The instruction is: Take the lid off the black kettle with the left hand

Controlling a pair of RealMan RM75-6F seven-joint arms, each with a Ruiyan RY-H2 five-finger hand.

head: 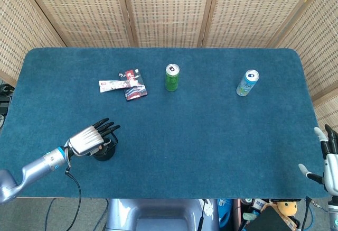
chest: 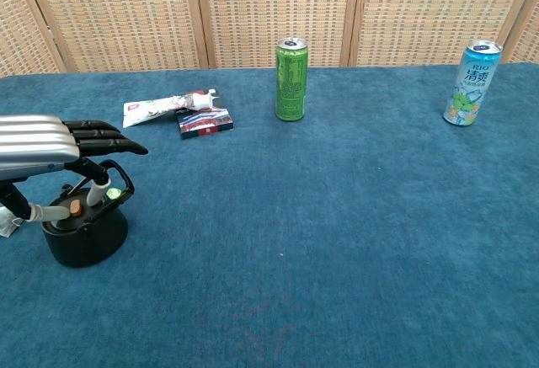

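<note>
The black kettle (chest: pixel 86 235) stands near the table's front left, its lid with a small orange knob (chest: pixel 75 207) on top. Its handle arches above the lid. My left hand (chest: pixel 52 153) hovers right over the kettle, fingers stretched out flat and thumb reaching down beside the knob; it holds nothing. In the head view the left hand (head: pixel 90 138) covers part of the kettle (head: pixel 104 152). My right hand (head: pixel 329 159) hovers open at the table's front right edge, far from the kettle.
A green can (head: pixel 172 77) stands mid-table at the back, and a blue-white can (head: pixel 247 82) to its right. A toothpaste tube (head: pixel 112 85) and a small packet (head: pixel 135 85) lie at the back left. Wicker screens close off the back.
</note>
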